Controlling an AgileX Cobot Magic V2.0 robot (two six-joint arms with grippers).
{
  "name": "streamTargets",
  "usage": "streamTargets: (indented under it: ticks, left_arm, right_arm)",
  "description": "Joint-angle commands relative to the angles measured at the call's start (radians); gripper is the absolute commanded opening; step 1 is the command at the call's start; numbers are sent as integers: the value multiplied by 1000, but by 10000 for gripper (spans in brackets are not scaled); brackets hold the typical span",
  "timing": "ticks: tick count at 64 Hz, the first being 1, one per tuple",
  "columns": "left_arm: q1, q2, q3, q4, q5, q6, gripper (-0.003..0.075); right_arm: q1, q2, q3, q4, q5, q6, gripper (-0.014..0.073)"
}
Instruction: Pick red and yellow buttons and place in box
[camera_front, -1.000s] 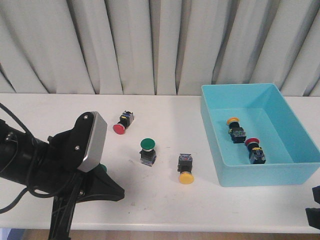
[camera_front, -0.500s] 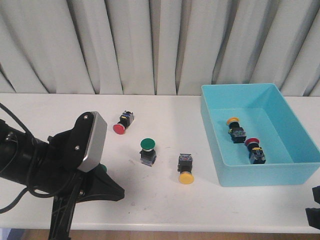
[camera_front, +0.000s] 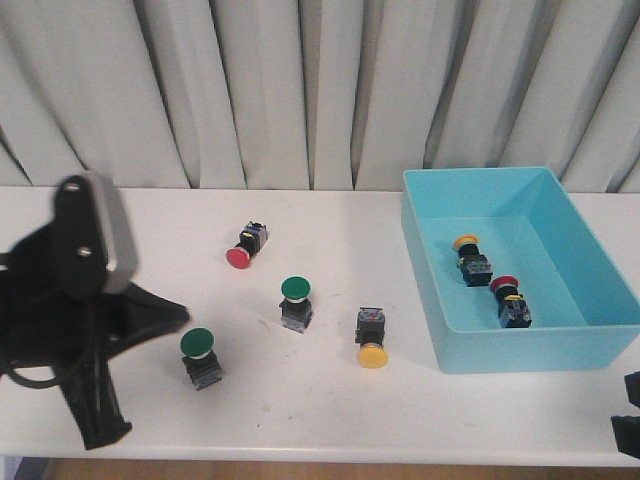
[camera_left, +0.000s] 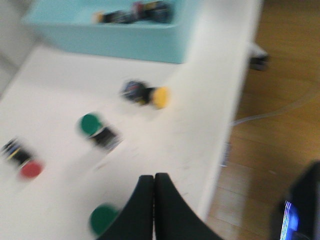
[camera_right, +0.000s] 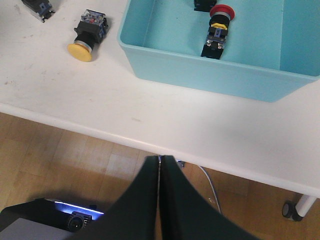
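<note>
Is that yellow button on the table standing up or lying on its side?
Lying on its side. The yellow button rests on the table, its yellow cap facing the near edge, black body behind it.

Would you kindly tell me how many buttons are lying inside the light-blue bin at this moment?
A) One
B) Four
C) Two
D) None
C: in the front view, the light-blue bin holds just two, a yellow-capped button and a red-capped button; the other four buttons sit out on the table.
</note>
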Motion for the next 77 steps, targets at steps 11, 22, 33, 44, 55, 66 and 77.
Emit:
streamTargets:
  ticks: [11,22,33,44,55,66,77]
  left_arm:
    - [80,-281,191,428,-295,-769,-6]
    - [199,-510,352,630,-304,-1020,-6]
    - [279,-760,536,652,-317,-1035,-6]
    - [299,-933,702,651,-427,-1084,-6]
    - [301,-1038,845,651,-602,-1118,-6]
    - [301,-1119,904,651,-665,-1132,-6]
    - [310,-1117,904,651,-649,-1132,-6]
  right_arm:
    - [-4,-3,-24,7,-48,-4,-8]
    - [-4,-3,-24,7,-48,-4,-8]
    - [-4,-3,-24,7,-47,-4,-8]
    - [-4,-3,-24,7,-42,-4,-8]
    - [-4,-3,-24,7,-42,-4,-8]
    - [-4,-3,-24,7,-42,-4,-8]
    - [-4,-3,-24,7,-42,-4,-8]
